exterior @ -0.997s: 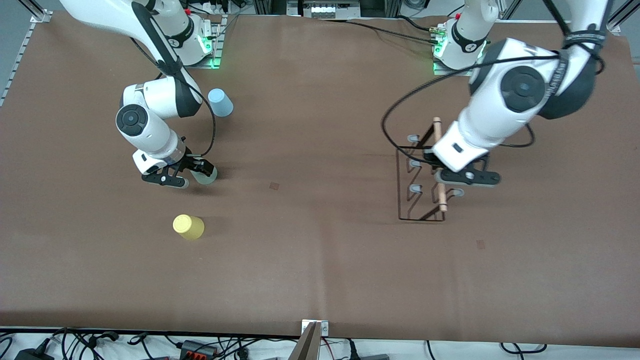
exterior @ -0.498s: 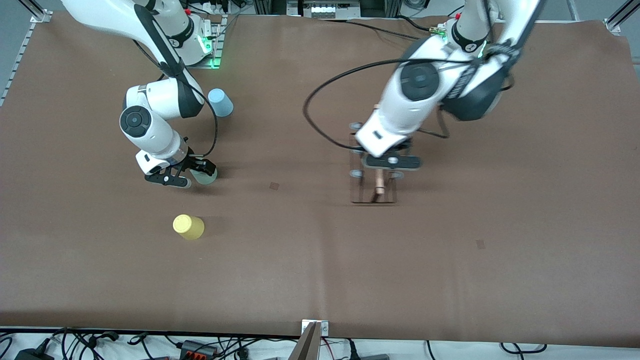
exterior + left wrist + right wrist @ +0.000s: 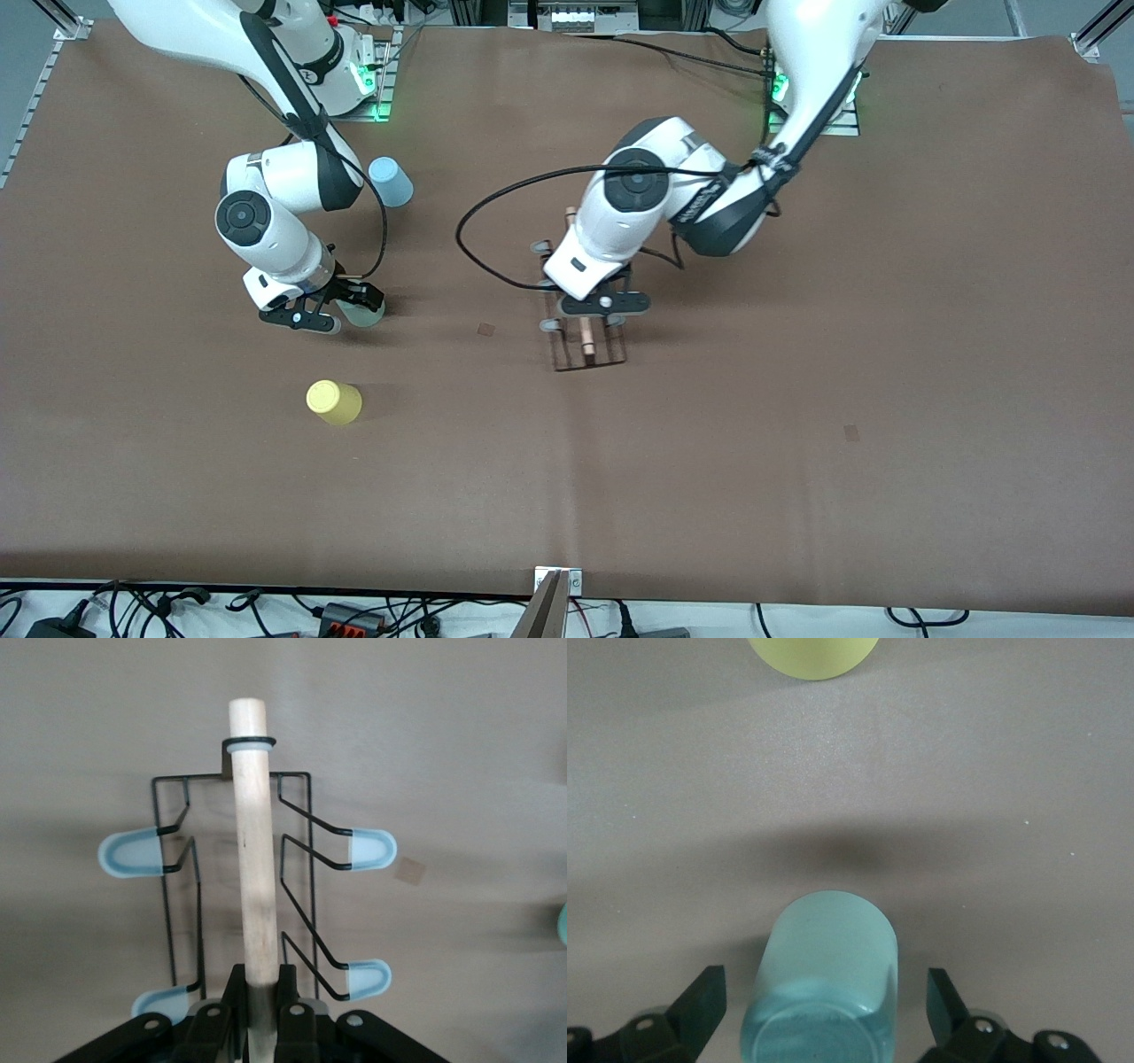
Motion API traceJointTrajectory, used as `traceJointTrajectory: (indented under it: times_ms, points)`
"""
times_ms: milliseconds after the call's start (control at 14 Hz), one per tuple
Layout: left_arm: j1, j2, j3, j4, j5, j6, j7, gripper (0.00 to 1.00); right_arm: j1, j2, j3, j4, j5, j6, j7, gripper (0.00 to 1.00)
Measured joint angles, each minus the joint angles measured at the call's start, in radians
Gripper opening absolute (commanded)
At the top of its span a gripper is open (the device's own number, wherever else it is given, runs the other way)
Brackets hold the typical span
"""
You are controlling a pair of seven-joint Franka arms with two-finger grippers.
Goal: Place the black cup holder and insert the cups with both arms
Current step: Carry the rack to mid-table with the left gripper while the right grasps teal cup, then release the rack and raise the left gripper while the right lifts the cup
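Smoothly tapered mint cup (image 3: 822, 979), apparently translucent plastic.

We see a plain brown table (image 3: 797, 496) under white glossy arms with black joint caps, and the left gripper (image 3: 595, 304) and the right gripper (image 3: 330, 306) are both black. Near the frame's centre sits the black wire cup holder (image 3: 589, 341) with its light wooden rod (image 3: 254, 859) and pale blue-grey peg caps (image 3: 372, 848). Over in the left half we have a yellow cup (image 3: 333, 401), a light blue cup (image 3: 390, 181) and a pale mint green cup (image 3: 824, 988).
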Motion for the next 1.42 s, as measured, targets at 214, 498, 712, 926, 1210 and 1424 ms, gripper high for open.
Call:
traceJointTrajectory:
  times_ms: [214,498,712,926,1210,1424]
  points:
    - [-0.023,0.02,0.001,0.009,0.0,0.062,-0.008,0.02,0.0,0.0,0.0,0.0,0.0,0.001,0.0,0.49]
    - [-0.057,0.027,0.001,0.011,0.0,0.072,-0.011,0.2,0.001,-0.003,0.0,0.002,0.0,0.001,0.0,0.23]
    - [-0.062,0.029,0.002,0.015,0.004,0.073,-0.017,1.0,0.001,-0.002,0.0,0.002,-0.001,0.001,0.0,0.19]
    - [-0.056,0.024,0.005,0.033,0.096,0.065,-0.019,1.0,0.001,-0.006,-0.001,0.01,-0.003,0.0,-0.007,0.15]
    - [-0.008,-0.072,0.012,0.07,0.132,-0.167,0.0,1.0,-0.002,-0.064,-0.017,0.091,-0.005,-0.155,-0.042,0.15]
    - [0.095,-0.192,0.015,0.073,0.138,-0.41,0.19,1.0,0.0,-0.139,-0.019,0.176,-0.005,-0.33,-0.05,0.15]
